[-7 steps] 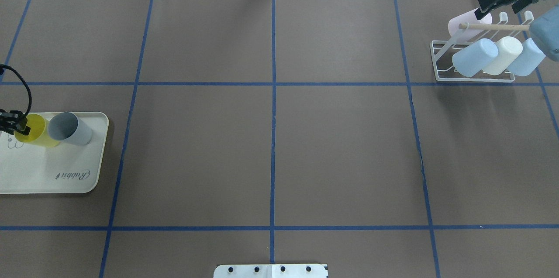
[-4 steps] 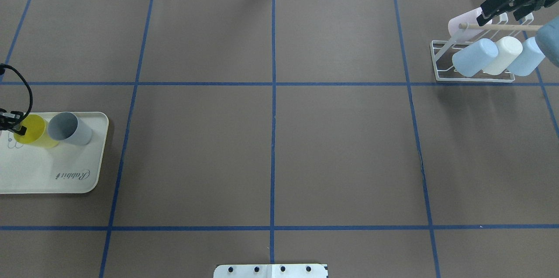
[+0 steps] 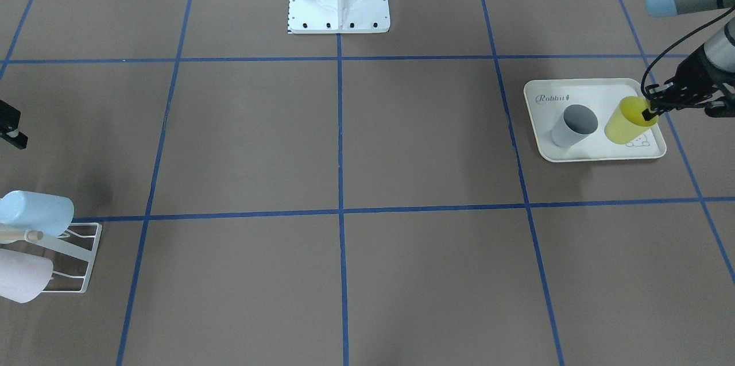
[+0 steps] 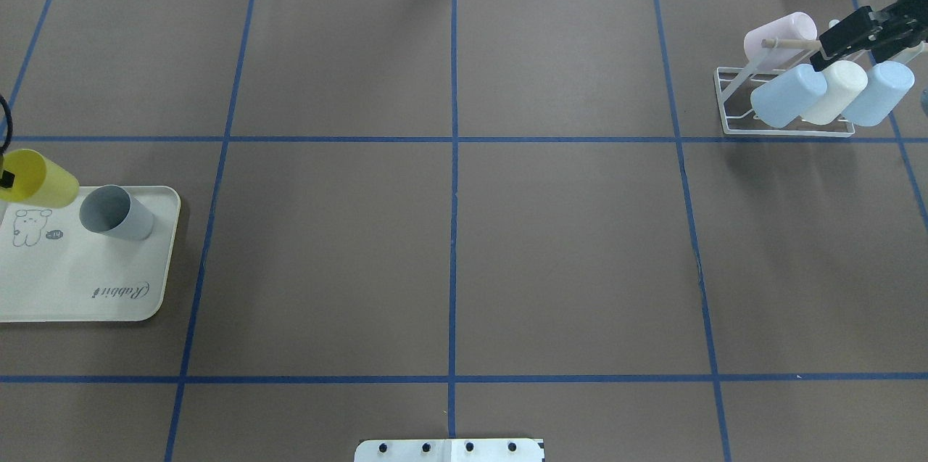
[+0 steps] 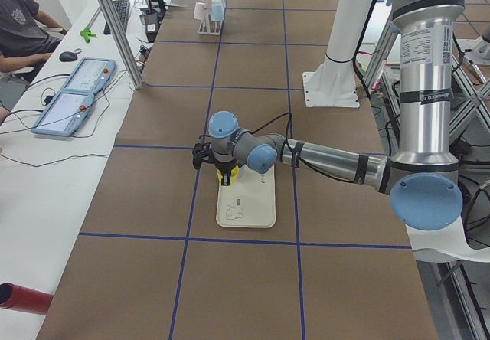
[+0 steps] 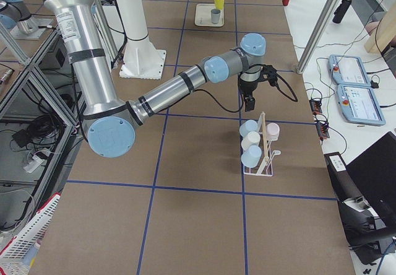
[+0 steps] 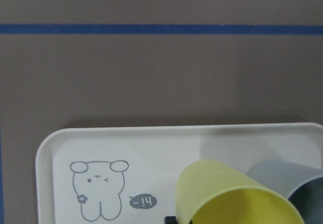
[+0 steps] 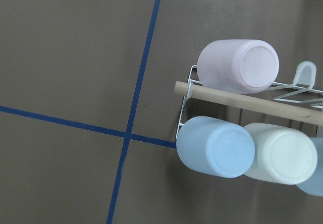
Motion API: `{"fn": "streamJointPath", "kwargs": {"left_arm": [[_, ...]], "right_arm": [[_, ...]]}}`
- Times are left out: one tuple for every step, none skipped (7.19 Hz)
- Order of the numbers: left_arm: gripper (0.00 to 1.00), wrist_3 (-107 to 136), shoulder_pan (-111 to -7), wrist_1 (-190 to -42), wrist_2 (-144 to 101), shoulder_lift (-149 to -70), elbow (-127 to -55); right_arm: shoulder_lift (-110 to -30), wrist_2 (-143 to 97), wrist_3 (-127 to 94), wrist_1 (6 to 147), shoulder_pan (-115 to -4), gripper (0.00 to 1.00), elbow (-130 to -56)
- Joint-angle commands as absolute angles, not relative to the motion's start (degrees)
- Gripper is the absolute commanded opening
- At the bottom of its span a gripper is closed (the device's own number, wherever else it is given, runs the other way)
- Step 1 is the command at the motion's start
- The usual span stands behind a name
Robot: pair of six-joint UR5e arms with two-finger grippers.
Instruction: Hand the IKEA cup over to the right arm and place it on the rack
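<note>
Twin silver-grey jointed arms
Left arm [image 5: 329, 160] and right arm [image 6: 167, 92] wear pale-blue joint caps; left gripper [image 3: 653, 110] and right gripper [image 4: 863, 45] are black, with looped black cables [image 3: 644, 76].

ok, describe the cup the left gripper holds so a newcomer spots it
Find the cream rabbit-print tray at the table's end on the robot's left. The yellow plastic cup hangs tilted above it, pinched at the rim by the left gripper. Its only neighbour, a grey plastic cup, rests on the tray.
</note>
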State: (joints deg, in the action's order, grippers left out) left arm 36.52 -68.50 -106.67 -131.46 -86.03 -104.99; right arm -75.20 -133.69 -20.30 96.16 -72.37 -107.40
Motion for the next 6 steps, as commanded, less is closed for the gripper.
{"fn": "streamJointPath", "kwargs": {"left_arm": [[0.0, 37.4, -72.2, -99.3, -131.5, -88.9, -111.9], [0.0, 45.4, -72.2, -99.1, -131.7, -92.2, -113.5], [0.0, 55.4, -71.6, -99.1, -131.9, -95.6, -114.5], [0.0, 62.4, -71.3, -99.5, -135.4, -98.8, -114.8], [0.0, 70.4, -70.5, -99.6, -138.4, -103.9, -114.7], [0.0, 78.7, -67.2, -100.7, -138.6, -108.4, -114.8]], "right_arm": [[-75.6, -133.6, -26.0, 95.7, -70.0, 0.99, -109.7], [-75.5, -133.6, -28.5, 95.5, -68.5, 0.99, -110.7], [-74.8, -133.2, -33.1, 95.1, -65.8, 0.99, -111.8], [-73.8, -133.0, -38.1, 92.8, -63.4, 0.99, -112.0], [-72.8, -132.7, -44.2, 89.2, -62.1, 0.99, -112.0], [-72.3, -132.6, -49.7, 83.9, -61.0, 0.99, -111.8]]}}
